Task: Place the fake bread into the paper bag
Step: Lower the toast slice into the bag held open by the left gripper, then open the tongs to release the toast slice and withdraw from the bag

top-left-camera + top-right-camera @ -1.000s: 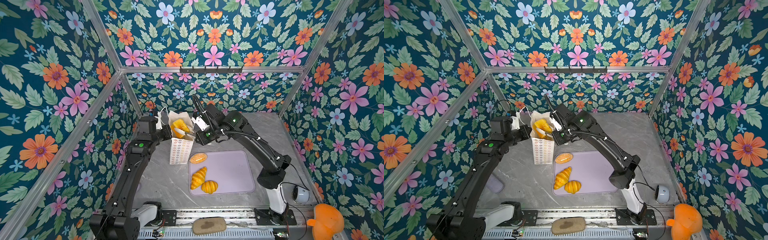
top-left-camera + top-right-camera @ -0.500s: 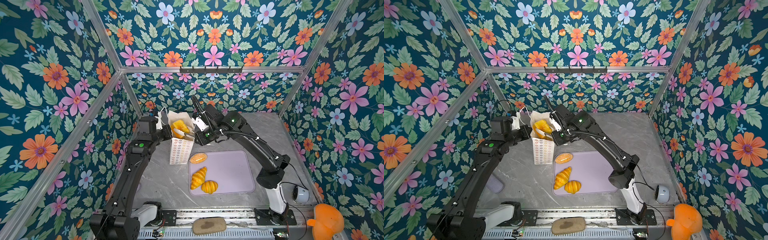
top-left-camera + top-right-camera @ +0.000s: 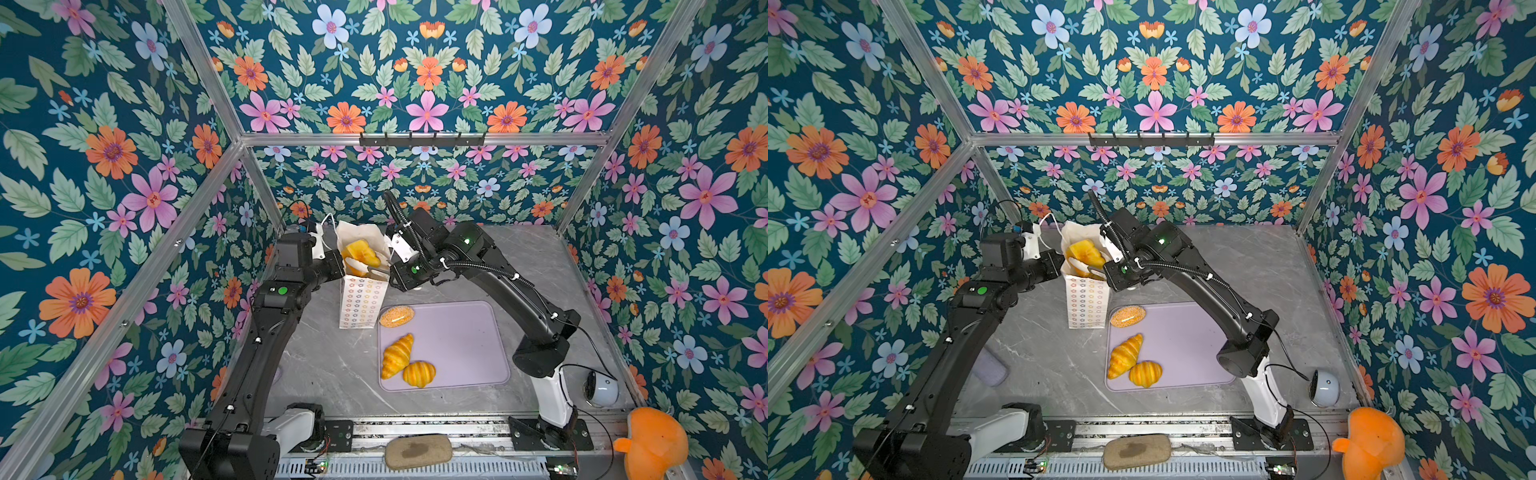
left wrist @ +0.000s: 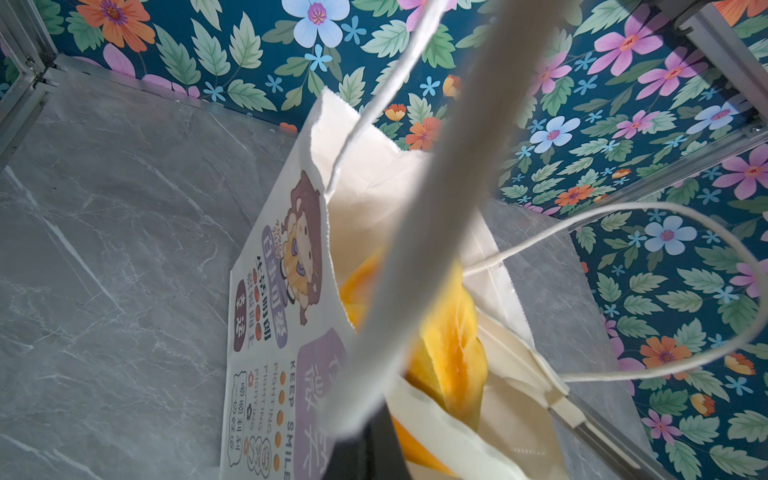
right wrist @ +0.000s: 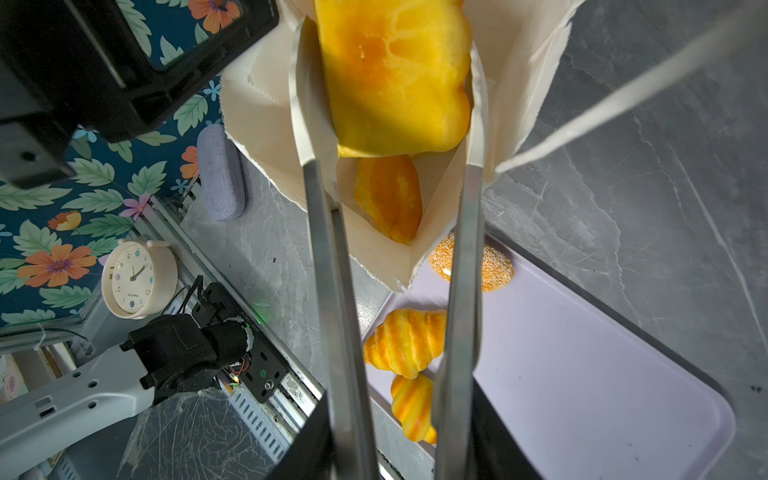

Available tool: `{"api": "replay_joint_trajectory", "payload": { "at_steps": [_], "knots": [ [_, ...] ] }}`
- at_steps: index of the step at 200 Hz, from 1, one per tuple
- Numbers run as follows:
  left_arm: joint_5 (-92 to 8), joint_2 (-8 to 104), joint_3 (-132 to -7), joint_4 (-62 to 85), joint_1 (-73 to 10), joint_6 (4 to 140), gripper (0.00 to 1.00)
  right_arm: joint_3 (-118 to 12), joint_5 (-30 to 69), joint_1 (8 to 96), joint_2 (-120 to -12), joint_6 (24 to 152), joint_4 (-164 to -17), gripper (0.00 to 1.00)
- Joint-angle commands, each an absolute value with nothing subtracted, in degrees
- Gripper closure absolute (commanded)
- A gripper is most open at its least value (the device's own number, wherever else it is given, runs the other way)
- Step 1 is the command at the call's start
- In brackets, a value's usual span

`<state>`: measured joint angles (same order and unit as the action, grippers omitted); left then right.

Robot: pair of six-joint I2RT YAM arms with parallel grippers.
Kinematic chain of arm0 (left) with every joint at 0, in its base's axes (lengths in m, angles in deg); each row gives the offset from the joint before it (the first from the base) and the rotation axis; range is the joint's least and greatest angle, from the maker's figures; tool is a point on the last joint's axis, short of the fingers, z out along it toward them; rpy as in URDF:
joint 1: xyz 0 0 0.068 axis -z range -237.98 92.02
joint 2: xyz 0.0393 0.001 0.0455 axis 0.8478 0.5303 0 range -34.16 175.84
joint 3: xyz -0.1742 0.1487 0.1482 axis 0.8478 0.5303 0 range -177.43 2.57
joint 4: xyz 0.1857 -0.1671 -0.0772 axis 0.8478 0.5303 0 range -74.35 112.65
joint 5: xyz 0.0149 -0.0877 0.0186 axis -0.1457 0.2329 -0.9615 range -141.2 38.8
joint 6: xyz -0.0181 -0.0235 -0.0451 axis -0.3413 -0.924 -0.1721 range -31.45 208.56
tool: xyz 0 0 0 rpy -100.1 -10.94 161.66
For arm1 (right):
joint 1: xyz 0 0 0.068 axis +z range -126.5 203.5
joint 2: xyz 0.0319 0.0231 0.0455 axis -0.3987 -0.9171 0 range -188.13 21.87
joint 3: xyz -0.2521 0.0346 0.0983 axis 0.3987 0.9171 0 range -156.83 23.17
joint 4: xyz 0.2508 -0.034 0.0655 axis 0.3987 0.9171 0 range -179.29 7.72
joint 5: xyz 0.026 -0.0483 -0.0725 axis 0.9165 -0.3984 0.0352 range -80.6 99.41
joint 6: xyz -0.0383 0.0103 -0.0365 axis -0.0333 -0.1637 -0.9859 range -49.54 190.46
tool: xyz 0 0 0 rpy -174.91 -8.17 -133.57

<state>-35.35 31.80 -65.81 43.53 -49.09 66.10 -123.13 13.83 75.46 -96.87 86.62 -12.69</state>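
Toast block [image 5: 395, 83] sits in the paper bag [image 3: 362, 301] mouth between the right gripper [image 5: 386, 41] fingers, grip uncertain, with the left gripper [image 3: 334, 259] pinching the rim: seemingly the release step, then lifting clear for 3 tray [image 3: 457, 340] pieces.

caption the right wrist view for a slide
The right gripper straddles the square toast block in the mouth of the paper bag; speckled bun and two croissants lie on the lilac tray.

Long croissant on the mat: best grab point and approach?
Grip the long croissant across its thick middle, coming straight down from above, jaws spanning its narrow width. It lies flat and diagonal on the mat; its tapered tips would likely slip, and the short croissant crowds its near end.
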Motion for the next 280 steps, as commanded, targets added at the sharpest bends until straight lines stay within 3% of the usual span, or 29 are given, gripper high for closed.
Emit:
{"api": "replay_joint_trajectory", "payload": {
  "at_steps": [1,165,198,280],
  "knots": [
    [-37.32,31.51,-66.70,43.43,-49.11,66.84,1.00,-123.70,12.49,75.61,-95.91,86.52,-11.58,0.59],
    [-37.67,31.61,-67.53,44.30,-49.10,67.54,1.00,-126.57,15.16,76.26,-94.80,85.94,-10.62,0.58],
    [-37.15,31.97,-67.35,44.13,-49.10,67.50,1.00,-128.39,20.43,76.92,-92.85,85.22,-12.32,0.58],
    [-37.49,32.03,-67.23,43.86,-49.10,67.35,1.00,-123.67,22.07,77.68,-81.45,83.92,-14.94,0.59]
  ]
}}
